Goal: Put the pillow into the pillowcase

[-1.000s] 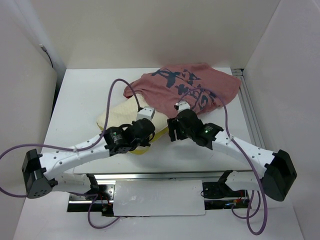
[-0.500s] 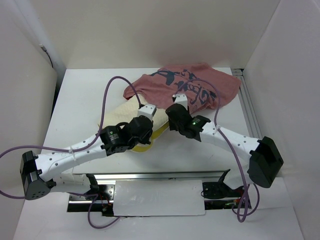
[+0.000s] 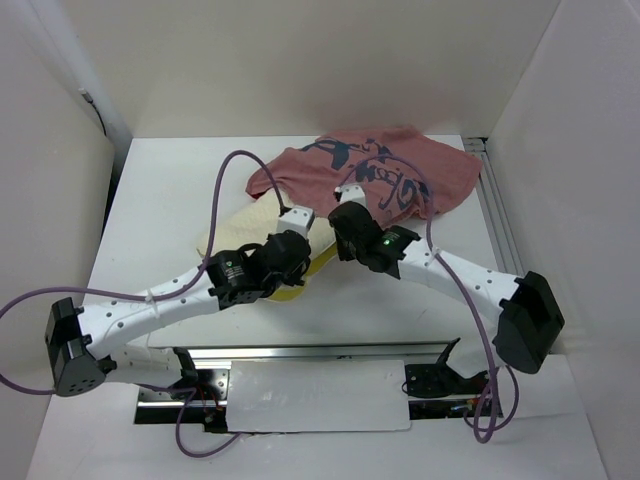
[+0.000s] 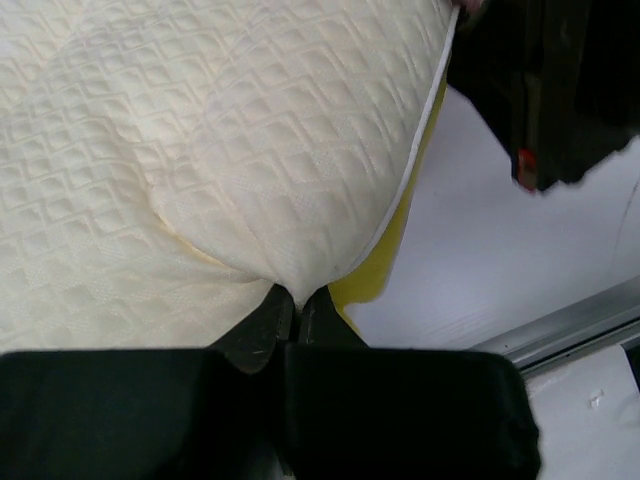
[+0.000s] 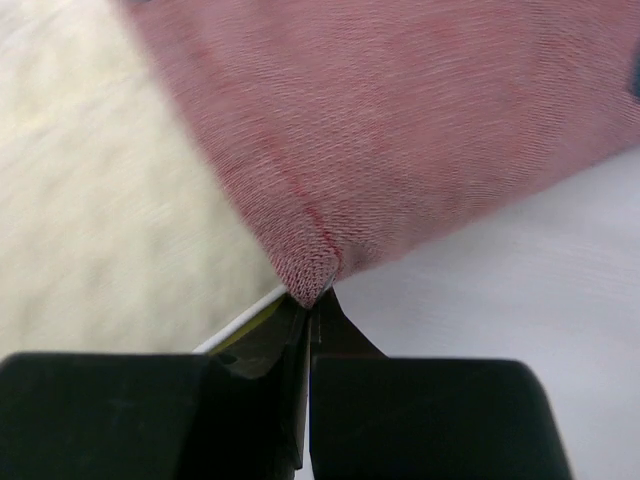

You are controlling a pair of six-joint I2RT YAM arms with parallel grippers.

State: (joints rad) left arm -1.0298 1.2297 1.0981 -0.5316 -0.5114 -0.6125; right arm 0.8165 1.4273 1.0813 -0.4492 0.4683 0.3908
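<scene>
The cream pillow [image 3: 235, 222], quilted in small diamonds, lies centre-left in the overhead view, its far end under the dusty-pink, dark-marked pillowcase [image 3: 440, 170] at upper centre. My left gripper [image 4: 296, 300] is clenched on the pillow's near corner; my right gripper [image 5: 308, 305] pinches the pillowcase's corner just beside it.

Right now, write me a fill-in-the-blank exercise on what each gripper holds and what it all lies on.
The left gripper is shut on the cream ____.
The right gripper is shut on a corner of the pink-red ____.
The table under both is ____ in colour.
Missing words: pillow; pillowcase; white.
</scene>
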